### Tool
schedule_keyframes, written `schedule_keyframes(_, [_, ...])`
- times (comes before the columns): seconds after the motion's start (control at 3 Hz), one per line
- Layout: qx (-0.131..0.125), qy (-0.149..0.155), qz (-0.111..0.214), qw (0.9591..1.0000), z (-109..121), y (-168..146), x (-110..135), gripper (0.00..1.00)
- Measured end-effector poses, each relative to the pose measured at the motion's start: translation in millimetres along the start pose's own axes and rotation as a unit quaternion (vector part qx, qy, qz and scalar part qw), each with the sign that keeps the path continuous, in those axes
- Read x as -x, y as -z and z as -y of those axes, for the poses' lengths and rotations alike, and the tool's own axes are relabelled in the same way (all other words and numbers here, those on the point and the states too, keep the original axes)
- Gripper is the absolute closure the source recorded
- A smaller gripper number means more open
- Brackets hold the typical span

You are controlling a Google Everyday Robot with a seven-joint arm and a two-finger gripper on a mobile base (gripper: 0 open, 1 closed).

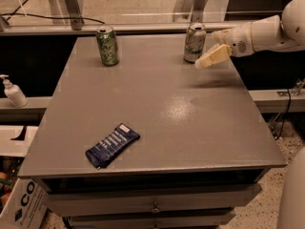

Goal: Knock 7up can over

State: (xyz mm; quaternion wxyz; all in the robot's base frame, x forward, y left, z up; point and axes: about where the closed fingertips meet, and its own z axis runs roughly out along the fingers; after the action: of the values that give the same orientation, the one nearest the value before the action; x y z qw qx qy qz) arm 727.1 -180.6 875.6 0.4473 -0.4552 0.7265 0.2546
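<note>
"Hanging low over the far right corner of the flat grey desk (157,94), is that cream-coloured gripper (202,62) spread or pressed together?"

"That cannot be told. It shows at the end of the white arm (267,32), angled down toward the left of the view, and nothing seems to be held in it."

"And the pale silvery-white 7up can (195,43) with its light green markings?"

"It stands upright near the desk's back edge, just beside the gripper, to its left in the view and a little farther back. The gripper's tip sits level with the can's lower half, on its right flank. Whether they touch cannot be told."

"So what does the coming move turn on?"

"On that sideways relation. The can's long axis is vertical, so a push toward the left of the view would likely tip it. A push higher on the body would probably topple it, whereas one near the base might only slide it."

"How does the can look?"

"It has a silver top and a smooth, undented body as far as shows, and it is not yet knocked over."

"Anything else nearby?"

"A darker, mottled green drink can (107,45) stands well apart at the back left. A dark blue snack packet (112,145) lies near the front edge."
</note>
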Motion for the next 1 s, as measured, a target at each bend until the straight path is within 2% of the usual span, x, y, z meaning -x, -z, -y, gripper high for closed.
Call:
schedule_keyframes(0.67, [0.027,-0.002,0.039,0.9989,15,-22,7,0.0])
schedule_keyframes(1.0, [0.06,0.005,0.055,0.9967,5,-35,19,0.0])
